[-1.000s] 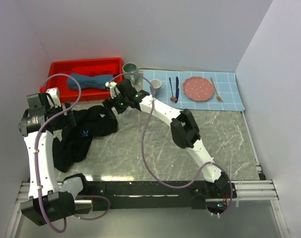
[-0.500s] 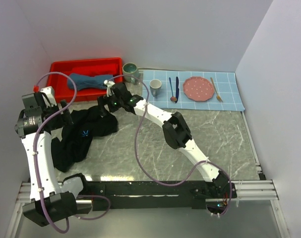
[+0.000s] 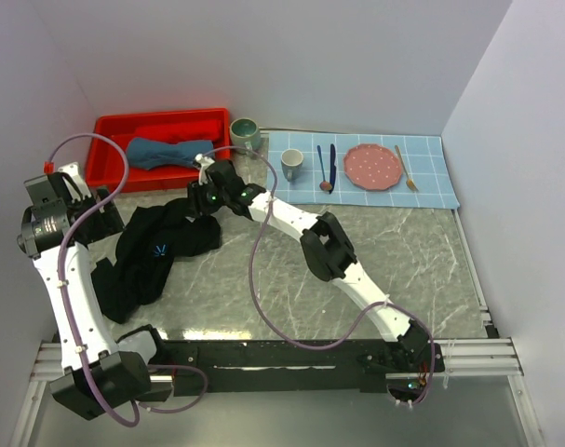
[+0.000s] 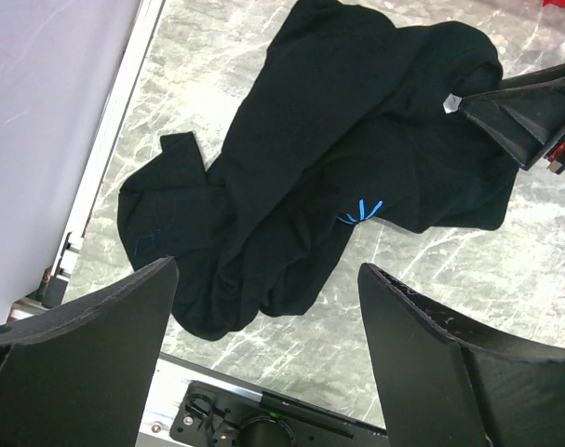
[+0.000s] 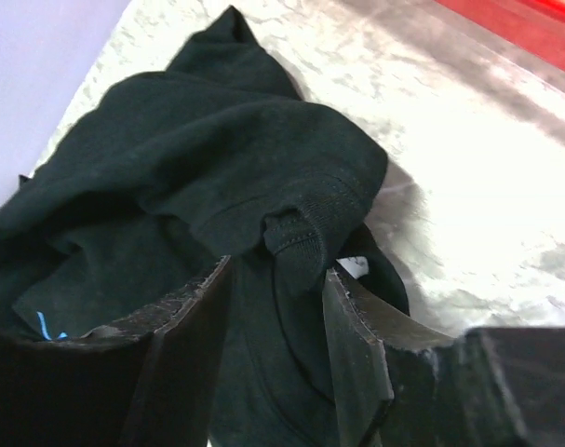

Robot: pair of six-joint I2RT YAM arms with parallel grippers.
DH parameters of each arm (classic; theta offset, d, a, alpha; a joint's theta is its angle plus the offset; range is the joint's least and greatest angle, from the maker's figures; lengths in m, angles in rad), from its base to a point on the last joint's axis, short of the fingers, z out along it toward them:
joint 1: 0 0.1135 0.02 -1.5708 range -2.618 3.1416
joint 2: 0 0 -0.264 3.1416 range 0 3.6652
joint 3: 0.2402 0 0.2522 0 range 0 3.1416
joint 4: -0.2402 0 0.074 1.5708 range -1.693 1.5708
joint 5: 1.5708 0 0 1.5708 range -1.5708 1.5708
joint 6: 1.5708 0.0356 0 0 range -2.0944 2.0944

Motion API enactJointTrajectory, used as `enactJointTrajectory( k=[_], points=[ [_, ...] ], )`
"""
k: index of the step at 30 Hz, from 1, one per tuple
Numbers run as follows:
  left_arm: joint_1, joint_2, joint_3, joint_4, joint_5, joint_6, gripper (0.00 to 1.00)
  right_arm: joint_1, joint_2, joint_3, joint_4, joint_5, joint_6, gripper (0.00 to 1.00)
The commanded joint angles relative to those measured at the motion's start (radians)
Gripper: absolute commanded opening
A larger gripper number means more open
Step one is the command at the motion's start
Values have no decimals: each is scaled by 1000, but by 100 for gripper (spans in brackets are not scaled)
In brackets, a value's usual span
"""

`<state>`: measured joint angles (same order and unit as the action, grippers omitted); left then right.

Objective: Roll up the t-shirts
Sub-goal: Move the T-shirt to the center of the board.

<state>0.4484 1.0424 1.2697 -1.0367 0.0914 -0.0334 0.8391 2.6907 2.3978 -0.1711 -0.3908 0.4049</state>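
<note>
Right wrist: soft, crumpled black t-shirt point(image 5: 217, 186), ribbed hem; marbled table point(image 5: 468, 214).

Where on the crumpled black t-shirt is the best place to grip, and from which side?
Probably the ribbed hem fold on the black t-shirt, from above on its far, tray-side edge: it stands up as a ridge, already between the right gripper fingers.

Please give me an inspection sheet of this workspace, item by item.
Surface: grey marbled table.
Job's things: black t-shirt crumpled on the table; slate-blue rolled t-shirt in the red bin.
Clutter: checked placemat carrying pink plate, cutlery, grey cup; green mug beside it.
Grippers: left gripper open above the shirt; right gripper closing around a folded hem.
Cables: purple cable looping along each arm.
Surroundings: plain white walls.
</note>
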Motion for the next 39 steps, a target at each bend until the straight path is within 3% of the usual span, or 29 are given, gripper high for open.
enactJointTrajectory(
  k=[1, 2, 3, 5, 9, 14, 18, 23, 27, 28, 31, 36, 39],
  points=[
    [12, -7, 2, 18, 13, 20, 84, 12, 43, 64, 64, -7, 46, 56],
    [15, -4, 3, 17, 14, 23, 84, 12, 43, 69, 64, 22, 57, 61],
    [18, -1, 10, 15, 14, 23, 84, 12, 44, 69, 65, 30, 66, 59],
    [22, 4, 19, 12, 13, 23, 84, 14, 52, 81, 62, 44, 84, 50],
    [26, 18, 37, 6, 8, 23, 84, 17, 63, 89, 39, 99, 126, 0],
    [32, 36, 56, 7, 34, 67, 84, 5, 41, 103, 13, 76, 88, 0],
    [30, 44, 25, 29, 114, 124, 81, -49, -153, 16, -57, 63, 45, 0],
    [30, 70, -10, 90, 244, 197, 80, -153, -500, -403, -119, -5, 11, 0],
    [26, 116, -9, 104, 340, 253, 81, -215, -943, -809, -201, -3, -146, 0],
    [20, 134, -15, 102, 358, 274, 81, -215, -1024, -986, -211, 9, -170, 0],
    [-2, 175, -30, 101, 409, 317, 81, -228, -1279, -1249, -309, 46, -216, 0],
    [-28, 222, -75, 104, 395, 375, 82, -336, -1509, -1477, -444, 170, -236, 0],
    [-36, 263, -64, 96, 406, 371, 82, -360, -1569, -1488, -505, 158, -268, 0]
  ],
)
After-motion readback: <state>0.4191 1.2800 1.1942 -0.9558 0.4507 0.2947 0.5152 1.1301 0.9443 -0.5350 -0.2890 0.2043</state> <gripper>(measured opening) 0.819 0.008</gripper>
